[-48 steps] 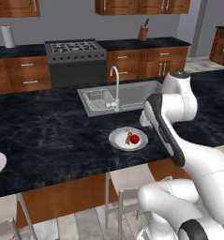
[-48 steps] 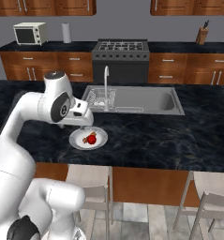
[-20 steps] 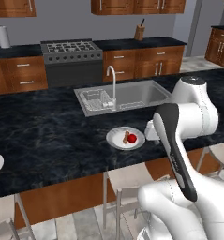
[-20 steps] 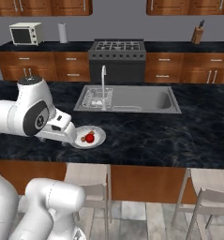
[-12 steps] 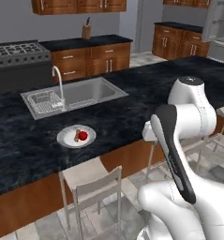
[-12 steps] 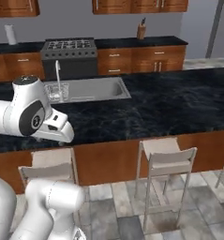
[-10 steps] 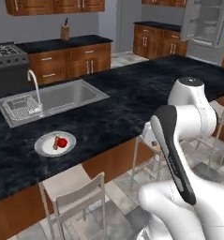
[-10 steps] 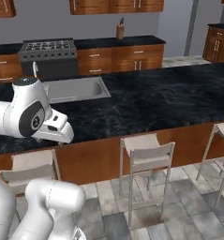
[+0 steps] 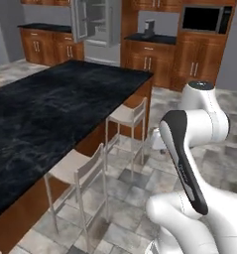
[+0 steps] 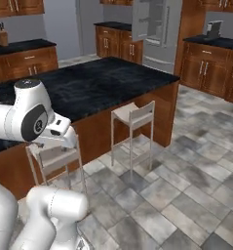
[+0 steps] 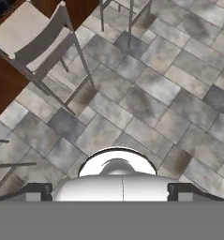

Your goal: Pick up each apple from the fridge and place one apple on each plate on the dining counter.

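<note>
One fridge [image 10: 154,29] far off, gripper [image 11: 111,190] open over floor

Black marbled bench [image 9: 65,94] on a brown wood base; grey fridge [image 10: 154,29]; mottled grey floor tiles [image 11: 146,98]; pale-seated stools [image 9: 127,116].

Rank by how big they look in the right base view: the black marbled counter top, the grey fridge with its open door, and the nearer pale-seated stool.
1. Black marbled counter top, widest in the picture.
2. Grey fridge and nearer pale-seated stool look roughly alike; the fridge stands far back and the stool close, so I won't rank them.
</note>
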You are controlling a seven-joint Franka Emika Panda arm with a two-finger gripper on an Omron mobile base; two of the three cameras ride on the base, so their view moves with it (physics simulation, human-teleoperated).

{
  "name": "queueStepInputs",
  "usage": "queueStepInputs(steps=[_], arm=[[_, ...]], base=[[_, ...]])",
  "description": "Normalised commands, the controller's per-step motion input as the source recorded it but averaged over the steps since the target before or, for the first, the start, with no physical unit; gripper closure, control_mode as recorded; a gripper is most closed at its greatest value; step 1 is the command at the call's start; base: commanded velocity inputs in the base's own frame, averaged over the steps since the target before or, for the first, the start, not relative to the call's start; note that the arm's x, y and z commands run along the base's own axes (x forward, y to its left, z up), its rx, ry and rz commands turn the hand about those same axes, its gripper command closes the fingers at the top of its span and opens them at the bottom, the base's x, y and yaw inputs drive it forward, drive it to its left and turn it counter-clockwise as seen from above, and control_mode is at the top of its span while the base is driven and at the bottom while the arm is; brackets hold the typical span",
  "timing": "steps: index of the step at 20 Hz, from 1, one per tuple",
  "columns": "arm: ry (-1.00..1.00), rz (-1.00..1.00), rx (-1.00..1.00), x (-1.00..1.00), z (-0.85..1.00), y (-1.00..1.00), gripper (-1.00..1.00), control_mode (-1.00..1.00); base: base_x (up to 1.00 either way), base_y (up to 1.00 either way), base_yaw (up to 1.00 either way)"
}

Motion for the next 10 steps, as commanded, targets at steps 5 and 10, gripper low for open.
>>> queueStepInputs(steps=[5,10], arm=[[0.0,0.0,0.0,0.0,0.0,0.0,-1.0,1.0],[0.0,0.0,0.0,0.0,0.0,0.0,-1.0,1.0]], base=[[0.08,-1.0,-0.68],[0.83,-0.91,-0.34]])
